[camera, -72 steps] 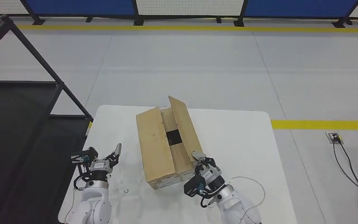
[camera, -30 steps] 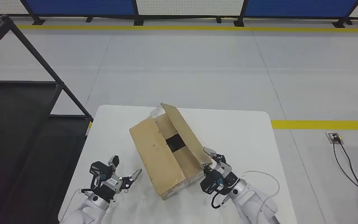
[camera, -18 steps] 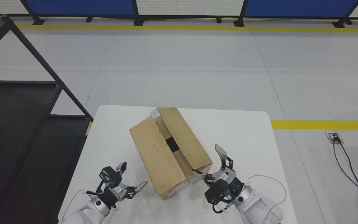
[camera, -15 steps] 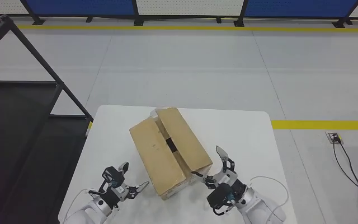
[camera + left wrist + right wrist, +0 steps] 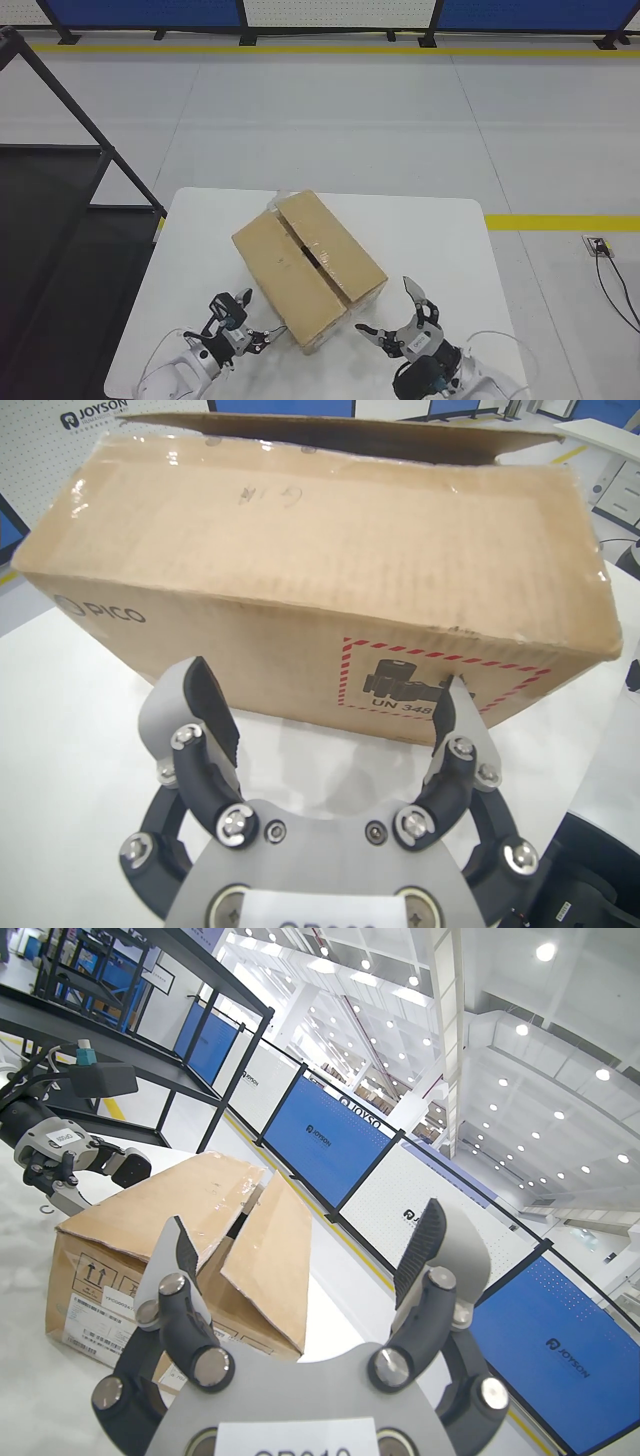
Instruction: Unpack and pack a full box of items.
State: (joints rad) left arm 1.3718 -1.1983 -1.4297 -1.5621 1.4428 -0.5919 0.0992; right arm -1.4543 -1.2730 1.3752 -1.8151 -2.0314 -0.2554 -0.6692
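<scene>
Cardboard box [image 5: 308, 270] on the white counter [image 5: 440, 240], flaps folded down, both tools free.

Left tool [image 5: 324, 680], spread wide and holding nothing, sits low just beside the box's long labelled side. Right tool [image 5: 305, 1215], likewise spread and empty, hangs near the box's end, apart from it and tilted upward. The top flaps [image 5: 280, 1253] lie almost shut, with a slim gap along the seam and one edge slightly lifted. I judge this the flap step: next, a tool should come over the seam and either press that flap flat or hook under its edge.
</scene>
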